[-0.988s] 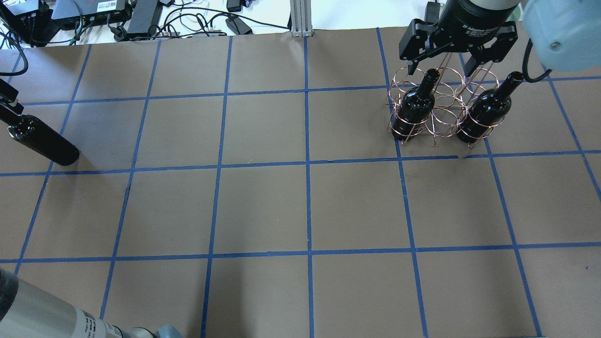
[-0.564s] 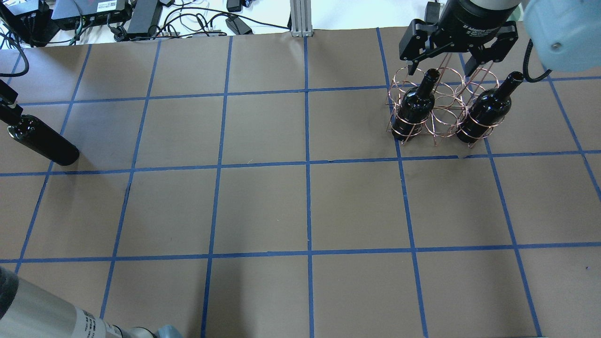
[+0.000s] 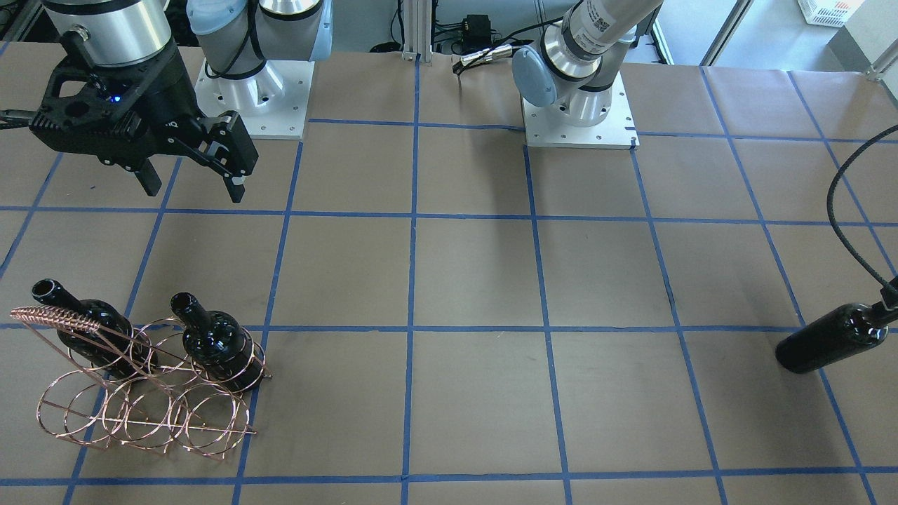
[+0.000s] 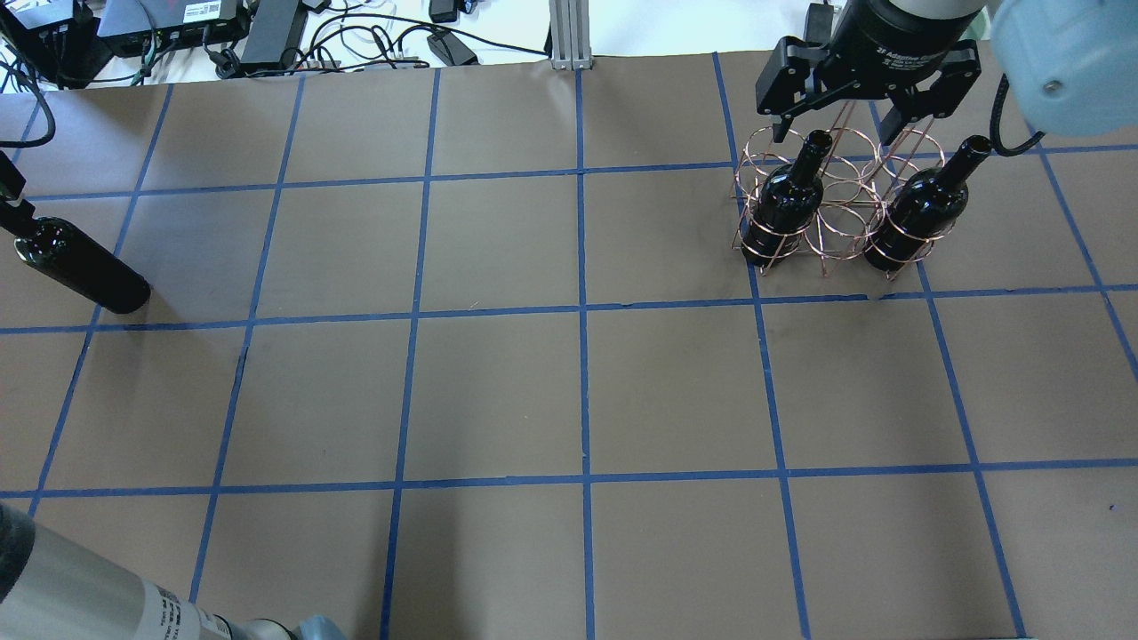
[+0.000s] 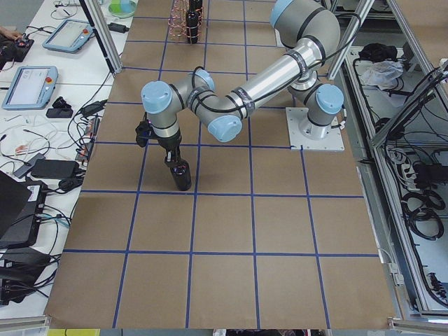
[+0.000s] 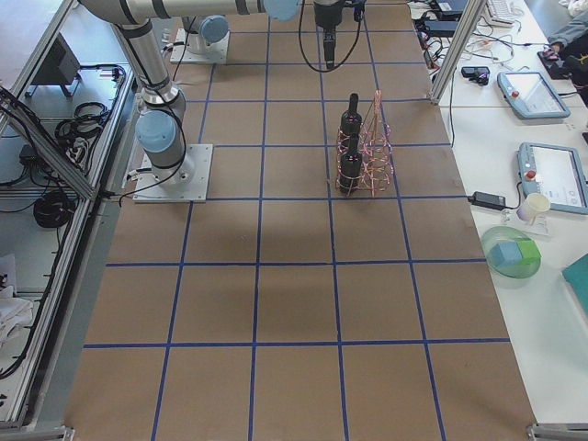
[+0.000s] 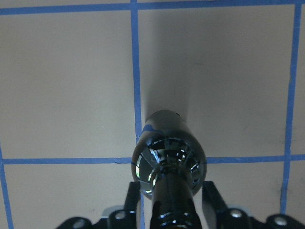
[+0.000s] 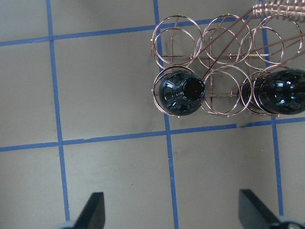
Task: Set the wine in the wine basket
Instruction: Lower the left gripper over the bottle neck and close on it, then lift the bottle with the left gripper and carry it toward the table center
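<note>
A black wine bottle (image 4: pixel 84 267) stands upright at the table's far left, also in the front view (image 3: pixel 835 344) and the exterior left view (image 5: pixel 180 175). My left gripper (image 7: pixel 171 210) is over it, its fingers closing on both sides of the neck. The copper wire basket (image 4: pixel 845 209) stands at the far right. It holds two bottles (image 4: pixel 787 200) (image 4: pixel 920 213) in the end loops of one row. My right gripper (image 4: pixel 836 124) hangs open and empty above the basket, which shows in its wrist view (image 8: pixel 224 95).
Cables and electronics (image 4: pixel 267 36) and an aluminium post (image 4: pixel 569 36) lie past the table's far edge. The two arm bases (image 3: pixel 579 112) stand on the robot's side. Blue tape lines grid the brown table.
At the overhead view's left edge, my left gripper's visible finger has shifted left toward the bottle's neck. The bottle has not moved. The right arm and basket are unchanged.
</note>
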{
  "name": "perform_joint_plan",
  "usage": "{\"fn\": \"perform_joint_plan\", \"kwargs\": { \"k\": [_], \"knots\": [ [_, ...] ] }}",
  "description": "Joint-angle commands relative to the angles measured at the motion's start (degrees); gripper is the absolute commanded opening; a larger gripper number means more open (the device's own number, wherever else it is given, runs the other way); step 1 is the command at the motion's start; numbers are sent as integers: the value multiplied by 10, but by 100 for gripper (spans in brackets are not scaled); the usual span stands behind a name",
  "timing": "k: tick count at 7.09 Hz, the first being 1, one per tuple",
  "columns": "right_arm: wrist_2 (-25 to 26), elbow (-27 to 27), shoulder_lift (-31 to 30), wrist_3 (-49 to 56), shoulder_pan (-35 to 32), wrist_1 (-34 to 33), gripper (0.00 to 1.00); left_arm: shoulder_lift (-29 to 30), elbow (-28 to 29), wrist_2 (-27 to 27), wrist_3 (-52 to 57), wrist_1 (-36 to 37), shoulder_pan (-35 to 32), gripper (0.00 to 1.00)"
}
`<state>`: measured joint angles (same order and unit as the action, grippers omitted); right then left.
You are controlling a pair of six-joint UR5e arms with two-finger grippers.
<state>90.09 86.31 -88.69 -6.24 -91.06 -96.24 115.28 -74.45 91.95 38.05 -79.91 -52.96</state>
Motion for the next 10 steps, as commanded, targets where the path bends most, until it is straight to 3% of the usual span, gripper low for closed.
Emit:
{"fn": "perform_joint_plan", "kwargs": {
  "k": [1,5,10],
  "knots": [
    [0,1,-1,0,-1,0,100,0,0,-4,2,2,0,0],
    [1,1,-1,0,-1,2,100,-31,-2,-8,17,-17,-16,0],
    [1,4,-1,0,-1,1,100,-141,-69,-26,-195,-47,-168,0]
  ]
}}
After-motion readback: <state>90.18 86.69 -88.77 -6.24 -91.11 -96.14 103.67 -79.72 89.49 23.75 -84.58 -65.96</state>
